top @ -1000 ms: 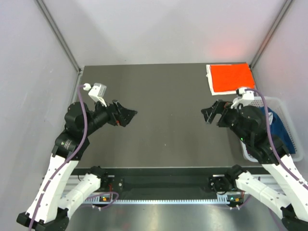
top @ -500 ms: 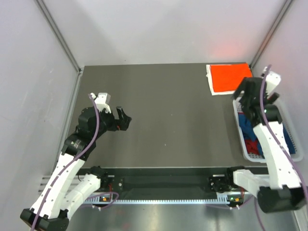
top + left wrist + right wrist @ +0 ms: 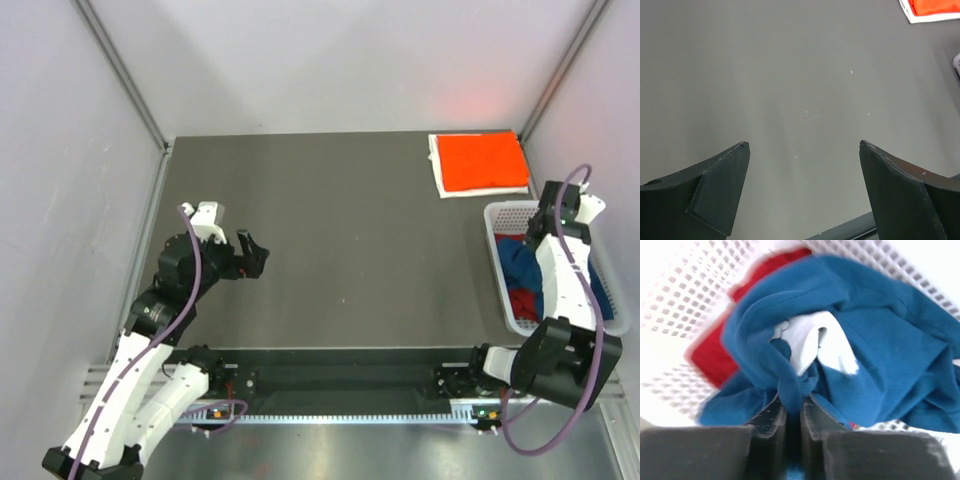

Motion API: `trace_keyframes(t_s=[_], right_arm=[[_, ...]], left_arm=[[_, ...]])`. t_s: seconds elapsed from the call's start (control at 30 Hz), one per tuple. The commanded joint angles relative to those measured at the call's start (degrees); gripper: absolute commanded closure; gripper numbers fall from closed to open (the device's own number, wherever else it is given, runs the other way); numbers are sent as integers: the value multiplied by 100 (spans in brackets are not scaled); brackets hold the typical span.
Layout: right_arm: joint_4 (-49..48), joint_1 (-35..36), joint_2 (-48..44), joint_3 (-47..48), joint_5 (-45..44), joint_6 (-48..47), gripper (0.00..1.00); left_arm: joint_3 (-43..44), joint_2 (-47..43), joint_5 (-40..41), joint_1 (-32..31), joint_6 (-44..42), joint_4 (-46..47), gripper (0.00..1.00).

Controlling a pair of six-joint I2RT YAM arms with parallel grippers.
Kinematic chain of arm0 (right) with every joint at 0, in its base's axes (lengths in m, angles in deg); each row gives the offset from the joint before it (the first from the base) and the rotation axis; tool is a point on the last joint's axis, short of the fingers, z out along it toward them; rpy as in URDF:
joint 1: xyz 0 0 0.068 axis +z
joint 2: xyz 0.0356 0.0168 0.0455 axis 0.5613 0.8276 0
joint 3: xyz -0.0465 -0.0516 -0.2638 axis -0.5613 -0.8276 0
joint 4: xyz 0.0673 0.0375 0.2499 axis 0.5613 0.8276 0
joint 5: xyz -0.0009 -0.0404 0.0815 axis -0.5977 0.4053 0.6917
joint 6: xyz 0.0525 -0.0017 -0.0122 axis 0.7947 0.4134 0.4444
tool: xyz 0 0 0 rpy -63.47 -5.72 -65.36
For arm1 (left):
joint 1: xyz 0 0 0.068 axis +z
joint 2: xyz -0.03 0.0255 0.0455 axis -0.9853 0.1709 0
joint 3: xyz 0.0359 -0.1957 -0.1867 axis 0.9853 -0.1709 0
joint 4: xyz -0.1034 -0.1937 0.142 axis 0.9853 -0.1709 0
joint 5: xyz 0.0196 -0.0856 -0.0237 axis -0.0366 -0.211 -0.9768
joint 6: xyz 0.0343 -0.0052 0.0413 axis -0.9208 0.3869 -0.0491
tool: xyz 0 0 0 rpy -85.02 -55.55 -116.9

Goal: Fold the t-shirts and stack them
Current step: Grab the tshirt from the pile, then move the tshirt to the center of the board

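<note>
A blue t-shirt (image 3: 880,340) with a white patch (image 3: 815,342) lies crumpled in the white lattice basket (image 3: 685,295). My right gripper (image 3: 793,407) is shut on a bunched fold of it. A dark red t-shirt (image 3: 712,360) lies under the blue one. From above, the blue t-shirt (image 3: 520,262) and red t-shirt (image 3: 523,303) show in the basket (image 3: 505,212), and my right wrist hangs over them. An orange-red t-shirt (image 3: 483,161) lies folded at the table's far right corner. My left gripper (image 3: 255,255) is open over bare table, nothing between its fingers (image 3: 720,185).
The folded orange-red shirt rests on a white sheet (image 3: 437,170). The basket stands on the table at its right edge. Grey walls and frame posts close in the back and sides. The dark rail with the arm bases runs along the near edge (image 3: 340,380).
My right arm swung from over the table to the basket and its jaws closed on the blue t-shirt. My left arm drew back a little toward the left.
</note>
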Motion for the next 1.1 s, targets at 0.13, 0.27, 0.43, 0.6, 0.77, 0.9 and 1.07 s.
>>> trace_keyframes(t_s=[0.13,0.27,0.43,0.6,0.77,0.9,1.07], right_arm=[[-259,35,-473,2737,2794,-217,100],[-1241,428,-719,3670,5818,554,100],[-3291,2131,-966,4163,7141,2049,100],[-3222,2627,-1167,3053,6861,2122,100],[-3011,3295,-967,590,5861,745,98],[-3651,3857,-81,-1166,5262,784,89],[-2858,4376,509,-1682,4097,856,63]], left_arm=[[-3,-186,213,-5,-28,90,5],[-29,-423,222,-5,-20,107,5],[-12,-739,958,-5,121,11,3],[14,-889,1276,-5,305,-7,1],[813,-530,1076,-5,1200,-938,1],[1016,-459,898,-5,1571,-1132,2],[569,120,969,-5,1852,-1011,1]])
